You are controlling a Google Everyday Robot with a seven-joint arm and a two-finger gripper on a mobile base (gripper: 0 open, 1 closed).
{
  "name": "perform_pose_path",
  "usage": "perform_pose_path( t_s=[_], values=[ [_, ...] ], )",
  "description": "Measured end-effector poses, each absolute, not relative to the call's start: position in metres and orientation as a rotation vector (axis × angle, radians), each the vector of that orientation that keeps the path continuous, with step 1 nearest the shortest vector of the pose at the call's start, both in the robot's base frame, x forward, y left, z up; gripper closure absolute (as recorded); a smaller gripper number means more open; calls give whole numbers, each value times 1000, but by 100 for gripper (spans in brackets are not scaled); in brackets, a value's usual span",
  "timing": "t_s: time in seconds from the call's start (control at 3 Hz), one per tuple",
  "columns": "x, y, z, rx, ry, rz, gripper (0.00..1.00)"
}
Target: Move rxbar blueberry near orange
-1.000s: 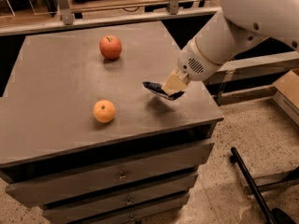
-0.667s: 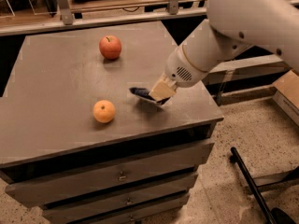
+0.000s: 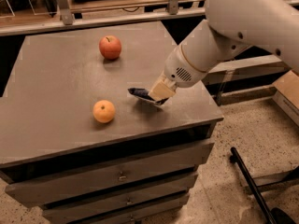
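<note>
The rxbar blueberry (image 3: 141, 95) is a dark navy wrapped bar, held just above the grey tabletop (image 3: 56, 87) right of centre. My gripper (image 3: 159, 94) is shut on its right part; both the bar's ends show past the tan fingers (image 3: 162, 89), the left one more. The orange (image 3: 103, 111) sits on the table near the front, a short way left of and below the bar's left end. The white arm comes in from the upper right.
A red apple (image 3: 110, 47) sits further back on the table. The table is a drawer cabinet with drawers (image 3: 121, 175) at the front. A rail with shelves runs behind. A black pole (image 3: 250, 181) lies on the speckled floor at right.
My gripper has carried the bar leftward across the table, toward the orange. The orange and the apple have not moved.
</note>
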State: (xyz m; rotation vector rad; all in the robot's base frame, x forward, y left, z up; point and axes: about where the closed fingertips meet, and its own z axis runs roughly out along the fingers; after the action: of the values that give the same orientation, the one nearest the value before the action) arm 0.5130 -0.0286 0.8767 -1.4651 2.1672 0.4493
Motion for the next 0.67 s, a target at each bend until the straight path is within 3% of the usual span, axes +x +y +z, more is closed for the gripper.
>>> perform_pose_path(
  t_s=[0.67],
  values=[
    [511,-27,891,-1497,1866,379,100]
  ],
)
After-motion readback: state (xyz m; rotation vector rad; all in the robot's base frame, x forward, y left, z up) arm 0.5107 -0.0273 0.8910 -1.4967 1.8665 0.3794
